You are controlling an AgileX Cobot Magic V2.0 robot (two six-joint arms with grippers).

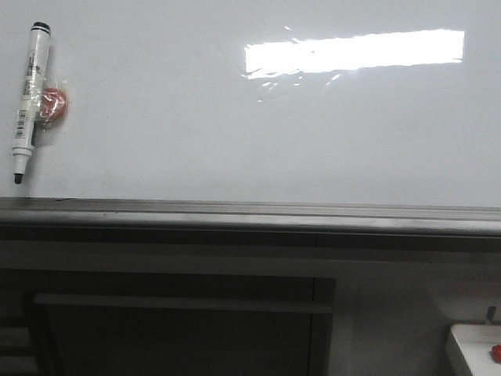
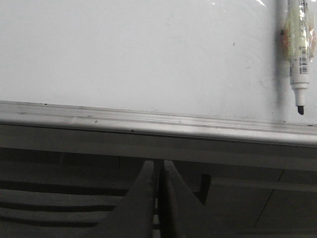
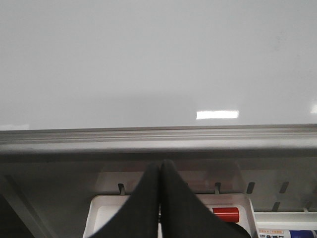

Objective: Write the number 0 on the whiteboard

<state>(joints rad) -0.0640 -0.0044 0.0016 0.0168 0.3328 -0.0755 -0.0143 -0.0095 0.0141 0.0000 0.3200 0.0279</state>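
Filling most of the front view, the whiteboard (image 1: 235,125) is blank: no black loop shows anywhere on it, so the number 0 is not yet drawn and, by my judgement, the whole task is left to do. A bright rectangular glare sits in the upper right of that frame, and the board's grey metal lower edge (image 1: 250,211) runs across the middle, with a dark cabinet panel (image 1: 180,329) below it.

The marker (image 1: 28,102) hangs on the board at the upper left of the front view, tip down, fixed by a red blob (image 1: 55,106) at its middle; its nib ends just above the metal edge. In the left wrist view the same marker (image 2: 298,54) appears at the upper right of the frame.

The left gripper (image 2: 159,171) sits at the bottom centre of its view, its fingers (image 2: 143,198) clenched together on nothing, below the metal edge and well apart from the marker. The right gripper (image 3: 159,171) likewise has its fingers pressed together and empty, below the board's edge, over a white tray (image 3: 106,215) holding a red-capped item (image 3: 226,214). Neither touches the board or the marker; picking up the marker looks to be the first step.
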